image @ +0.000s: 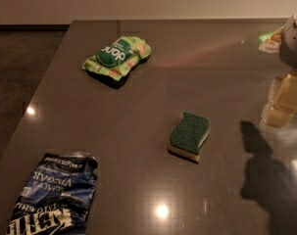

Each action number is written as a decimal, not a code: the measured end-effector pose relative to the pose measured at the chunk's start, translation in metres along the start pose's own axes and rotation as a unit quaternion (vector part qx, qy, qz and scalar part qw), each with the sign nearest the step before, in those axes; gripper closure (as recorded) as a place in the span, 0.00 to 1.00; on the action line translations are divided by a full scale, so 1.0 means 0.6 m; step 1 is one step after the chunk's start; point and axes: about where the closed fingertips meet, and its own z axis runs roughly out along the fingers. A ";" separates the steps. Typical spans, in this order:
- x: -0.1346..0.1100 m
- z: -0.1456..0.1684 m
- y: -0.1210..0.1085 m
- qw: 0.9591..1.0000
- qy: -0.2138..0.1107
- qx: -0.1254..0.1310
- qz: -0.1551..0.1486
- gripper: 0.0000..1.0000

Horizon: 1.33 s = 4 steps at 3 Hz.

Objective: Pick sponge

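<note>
The sponge [189, 135] lies flat on the dark table [138, 106], a little right of the middle. It has a dark green scouring top over a pale yellow foam base, with wavy sides. My gripper [284, 102] shows at the right edge as pale beige parts under a grey body. It hangs above the table, to the right of the sponge and a little farther back, well apart from it. Its shadow falls on the table right of the sponge.
A light green snack bag [117, 57] lies at the back left. A dark blue bag with white lettering [55, 197] lies at the front left. A small green and orange item [269, 39] sits at the far right edge. The table's left edge runs diagonally.
</note>
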 end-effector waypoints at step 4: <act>-0.070 0.107 0.033 0.994 -0.062 -0.060 -0.070 0.00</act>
